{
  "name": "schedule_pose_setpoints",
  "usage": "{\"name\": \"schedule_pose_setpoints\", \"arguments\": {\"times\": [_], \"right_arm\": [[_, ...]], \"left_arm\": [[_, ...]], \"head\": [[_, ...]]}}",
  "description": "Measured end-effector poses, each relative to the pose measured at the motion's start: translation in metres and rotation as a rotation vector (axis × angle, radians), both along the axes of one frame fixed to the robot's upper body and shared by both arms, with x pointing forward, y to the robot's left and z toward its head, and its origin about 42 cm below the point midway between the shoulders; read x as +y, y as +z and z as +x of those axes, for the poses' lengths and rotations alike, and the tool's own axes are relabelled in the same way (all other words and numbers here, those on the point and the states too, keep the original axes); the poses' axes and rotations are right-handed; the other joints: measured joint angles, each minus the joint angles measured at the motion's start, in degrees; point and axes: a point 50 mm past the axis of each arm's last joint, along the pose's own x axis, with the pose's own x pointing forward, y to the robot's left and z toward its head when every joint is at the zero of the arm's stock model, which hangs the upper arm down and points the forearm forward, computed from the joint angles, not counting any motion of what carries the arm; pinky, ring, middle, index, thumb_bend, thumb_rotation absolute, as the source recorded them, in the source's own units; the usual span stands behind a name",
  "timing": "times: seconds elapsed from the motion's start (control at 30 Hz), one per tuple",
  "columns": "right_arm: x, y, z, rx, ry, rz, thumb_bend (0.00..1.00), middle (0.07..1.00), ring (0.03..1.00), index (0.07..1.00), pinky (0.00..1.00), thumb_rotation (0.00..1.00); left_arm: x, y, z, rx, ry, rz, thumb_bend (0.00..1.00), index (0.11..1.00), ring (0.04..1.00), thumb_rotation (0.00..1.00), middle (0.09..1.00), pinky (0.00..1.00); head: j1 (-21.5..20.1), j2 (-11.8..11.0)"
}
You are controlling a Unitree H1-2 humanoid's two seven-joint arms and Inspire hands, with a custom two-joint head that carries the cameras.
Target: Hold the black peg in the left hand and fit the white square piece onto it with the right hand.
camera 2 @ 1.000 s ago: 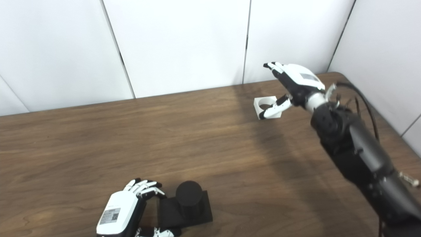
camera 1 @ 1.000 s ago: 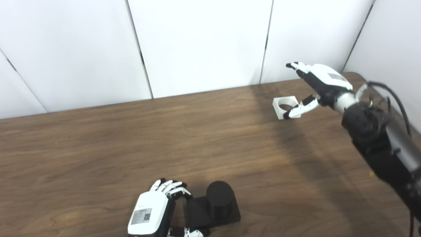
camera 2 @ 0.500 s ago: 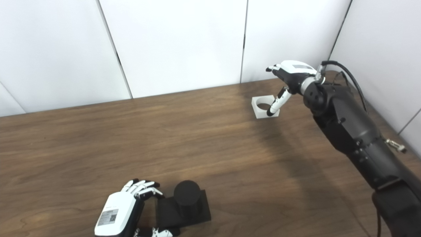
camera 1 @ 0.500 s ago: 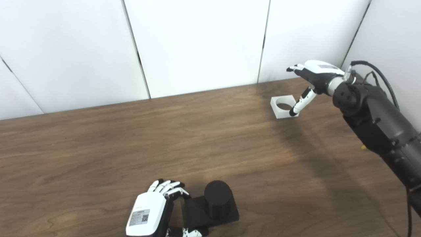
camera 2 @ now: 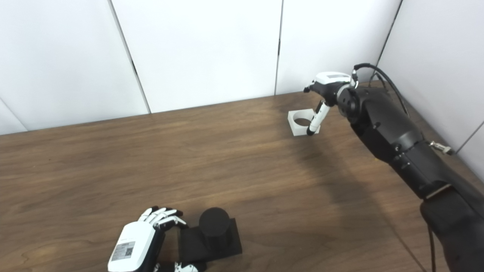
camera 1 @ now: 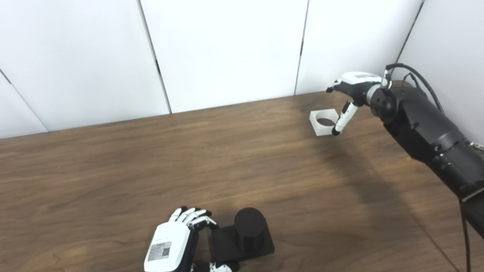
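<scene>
Wooden table bears both parts. Black peg stands upright on its square base at the near edge; left hand is against the base's left side, palm hidden, grip cannot be confirmed. White square piece lies far right; right hand above it, fingers curled, thumb at its corner, contact unclear

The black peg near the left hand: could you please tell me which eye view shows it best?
Both show it about equally well. In the right eye view the black peg and its whole square base sit clear of the bottom edge beside the left hand. The left eye view shows the same peg, at about the same height, with the base's near corner about as far from the frame edge.
</scene>
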Motion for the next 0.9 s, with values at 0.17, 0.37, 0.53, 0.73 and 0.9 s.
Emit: {"name": "schedule_pose_setpoints", "arguments": {"times": [0.17,0.37,0.53,0.73,0.9], "right_arm": [[0.005,-0.006,0.007,0.019,0.009,0.0,1.0,0.997,1.0,0.916,0.99,0.26],[0.009,-0.01,0.011,0.038,0.017,-0.011,1.0,0.999,1.0,0.92,1.0,0.29],[0.008,-0.014,0.013,0.054,0.009,-0.021,1.0,0.996,1.0,0.926,1.0,0.29],[0.007,-0.016,0.015,0.048,0.004,-0.022,1.0,0.986,1.0,0.924,0.98,0.29],[0.005,-0.021,0.017,0.049,-0.004,-0.023,1.0,0.98,1.0,0.913,0.98,0.3]], "left_arm": [[0.0,0.0,0.0,0.001,0.001,0.0,0.52,0.485,0.846,0.04,0.795,0.93],[0.0,0.0,-0.001,0.002,0.002,-0.003,0.52,0.485,0.843,0.04,0.798,0.92],[0.0,0.0,-0.002,0.002,0.003,-0.003,0.52,0.485,0.845,0.04,0.799,0.92],[0.0,0.0,-0.002,0.002,0.004,-0.003,0.52,0.485,0.84,0.04,0.797,0.92],[0.0,0.0,-0.002,0.001,0.004,-0.004,0.52,0.485,0.839,0.05,0.796,0.91]], "head": [[0.18,0.09],[0.44,0.35],[0.62,0.44],[0.62,0.44],[0.62,0.44]]}}
